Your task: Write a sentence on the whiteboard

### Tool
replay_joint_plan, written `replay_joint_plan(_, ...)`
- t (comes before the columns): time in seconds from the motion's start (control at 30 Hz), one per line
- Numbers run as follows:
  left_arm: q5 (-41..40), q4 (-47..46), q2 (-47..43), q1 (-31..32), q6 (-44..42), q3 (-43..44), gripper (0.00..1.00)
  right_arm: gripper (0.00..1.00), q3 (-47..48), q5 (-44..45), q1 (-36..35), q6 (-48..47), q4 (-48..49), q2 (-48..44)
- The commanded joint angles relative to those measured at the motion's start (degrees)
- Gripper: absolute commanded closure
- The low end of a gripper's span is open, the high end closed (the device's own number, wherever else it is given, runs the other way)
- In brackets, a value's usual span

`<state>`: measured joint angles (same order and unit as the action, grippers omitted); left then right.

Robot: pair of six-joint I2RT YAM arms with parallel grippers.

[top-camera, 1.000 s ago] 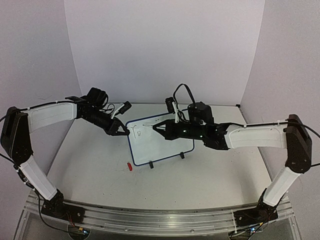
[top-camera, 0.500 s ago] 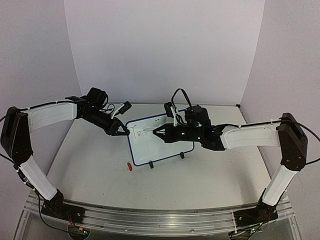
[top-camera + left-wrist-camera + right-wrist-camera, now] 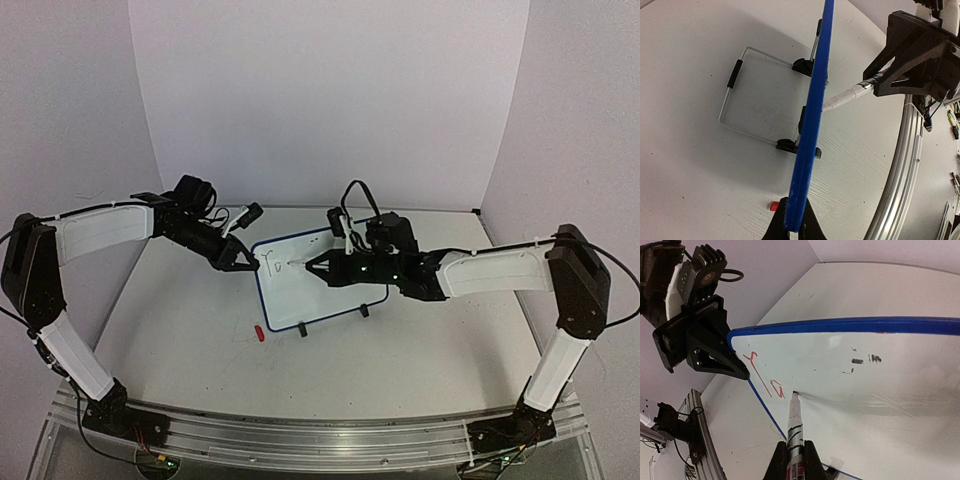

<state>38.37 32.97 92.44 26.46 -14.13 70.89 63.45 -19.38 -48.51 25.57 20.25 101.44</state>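
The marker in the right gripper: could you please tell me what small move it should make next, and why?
Probably a short stroke rightward to start the next letter. The marker tip rests on the whiteboard just right of the two letters already written, the right gripper is shut on it, and the left gripper clamps the board's edge.

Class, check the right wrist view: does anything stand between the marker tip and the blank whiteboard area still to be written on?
Nothing visible does. The marker tip rests on the whiteboard just right of the partly written sentence; beyond it the surface is bare except faint smudges. The left end effector grips the left edge.
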Motion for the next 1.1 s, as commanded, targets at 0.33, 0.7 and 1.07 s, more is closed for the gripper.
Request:
replay_joint_plan(0.33, -4.4, 0.8, 1.2, -0.3, -1.8, 1.5, 1.00, 1.00, 2.1, -2.0, 0.3, -0.1, 1.3, 2.2)
replay_joint_plan(0.7, -4.3, 0.9, 1.3, -0.2, -1.7, 1.6, 1.00, 1.00, 0.5, 0.3, 0.3, -0.8, -1.1, 0.8)
replay_joint_plan(1.07, -4.3, 0.9, 1.1, -0.2, -1.8, 1.6, 1.00, 1.00, 2.3, 4.0, 0.3, -1.5, -1.4, -1.2)
